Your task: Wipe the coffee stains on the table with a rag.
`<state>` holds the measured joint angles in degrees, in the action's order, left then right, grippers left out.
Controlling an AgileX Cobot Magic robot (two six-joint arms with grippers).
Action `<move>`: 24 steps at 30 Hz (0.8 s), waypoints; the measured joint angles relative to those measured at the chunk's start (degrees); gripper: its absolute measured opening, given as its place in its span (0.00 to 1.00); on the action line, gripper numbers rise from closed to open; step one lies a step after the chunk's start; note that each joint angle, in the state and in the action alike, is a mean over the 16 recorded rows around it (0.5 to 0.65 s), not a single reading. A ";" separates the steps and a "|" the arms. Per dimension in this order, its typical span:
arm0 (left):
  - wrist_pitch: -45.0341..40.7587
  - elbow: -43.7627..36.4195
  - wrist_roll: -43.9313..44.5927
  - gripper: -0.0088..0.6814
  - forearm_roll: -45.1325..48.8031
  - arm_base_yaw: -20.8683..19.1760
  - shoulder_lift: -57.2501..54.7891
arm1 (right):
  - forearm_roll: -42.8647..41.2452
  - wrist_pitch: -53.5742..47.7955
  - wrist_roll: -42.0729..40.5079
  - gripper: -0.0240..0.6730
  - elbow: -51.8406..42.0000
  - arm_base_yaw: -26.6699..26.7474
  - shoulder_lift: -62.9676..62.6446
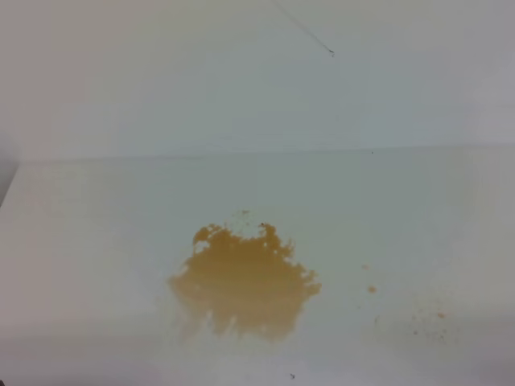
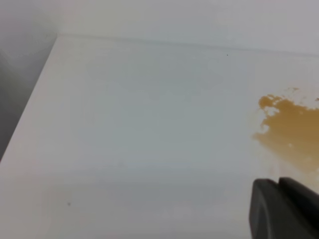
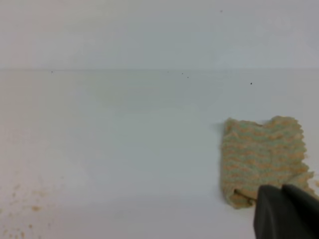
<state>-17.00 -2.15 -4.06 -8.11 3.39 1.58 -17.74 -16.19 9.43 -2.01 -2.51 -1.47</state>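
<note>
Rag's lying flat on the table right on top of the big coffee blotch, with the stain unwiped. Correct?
Not quite. The rag lies flat on the table, but apart from the coffee blotch, on bare surface, as the right wrist view shows. The exterior high view shows the blotch uncovered and unwiped.

The table is plain white with a faint cool tint. The coffee stains are orange-brown, ragged at the rim, with tiny orange specks scattered to the right. The rag is beige-tan, crossed by wavy bands of pale orange and muted green (a nubbly zigzag weave). The wall is white, marked by one thin dark scratch.
</note>
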 joint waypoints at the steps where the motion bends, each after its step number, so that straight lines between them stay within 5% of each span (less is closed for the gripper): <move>1: 0.00 0.00 0.00 0.01 0.00 0.00 0.00 | -0.01 0.50 -0.03 0.03 0.00 0.00 0.00; 15: 0.00 0.00 0.00 0.01 0.00 0.00 0.00 | 2.45 24.65 10.14 0.03 2.31 0.00 0.10; 24: 0.00 0.00 0.00 0.01 0.00 0.00 0.00 | 1.62 14.14 18.82 0.03 14.40 0.00 5.36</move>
<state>-17.00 -2.15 -4.06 -8.11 3.39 1.58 -16.12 -2.05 28.25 12.39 -2.51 3.89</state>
